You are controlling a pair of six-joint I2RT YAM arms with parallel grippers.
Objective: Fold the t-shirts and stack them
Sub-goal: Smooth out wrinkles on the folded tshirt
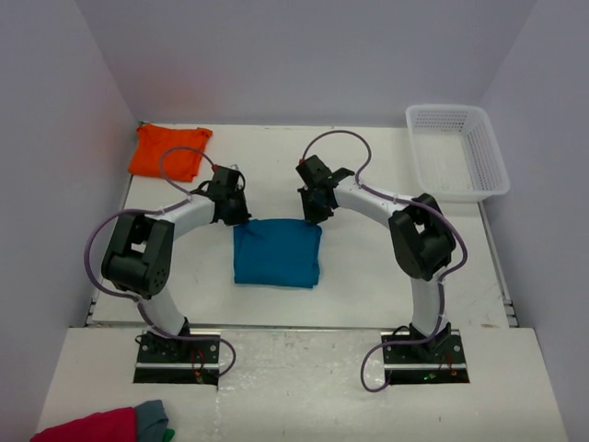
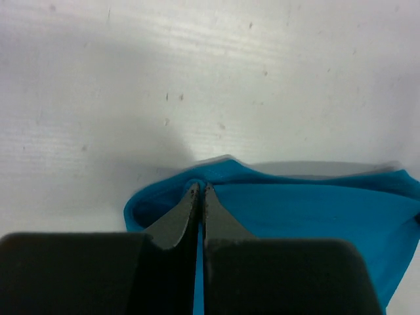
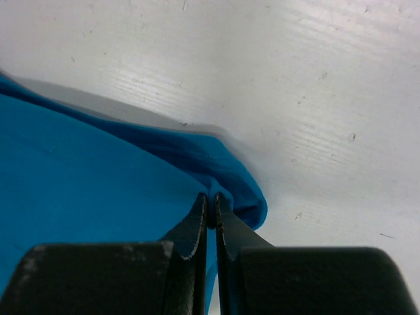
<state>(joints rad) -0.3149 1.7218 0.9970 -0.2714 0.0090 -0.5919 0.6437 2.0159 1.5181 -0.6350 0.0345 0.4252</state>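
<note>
The teal-blue t-shirt [image 1: 276, 252] lies folded into a rectangle in the middle of the table. My left gripper [image 1: 236, 217] is shut on its far left corner; in the left wrist view the gripper [image 2: 199, 188] pinches the teal cloth [image 2: 308, 210]. My right gripper [image 1: 313, 215] is shut on the far right corner; in the right wrist view the gripper [image 3: 210, 197] pinches the teal cloth [image 3: 79, 177]. The orange t-shirt [image 1: 168, 150] lies folded at the far left of the table.
A white plastic basket [image 1: 457, 151] stands at the far right. A crimson-pink cloth [image 1: 87, 427] and a grey cloth [image 1: 153, 418] lie off the table at the near left. The table [image 1: 368, 276] has walls behind and at both sides.
</note>
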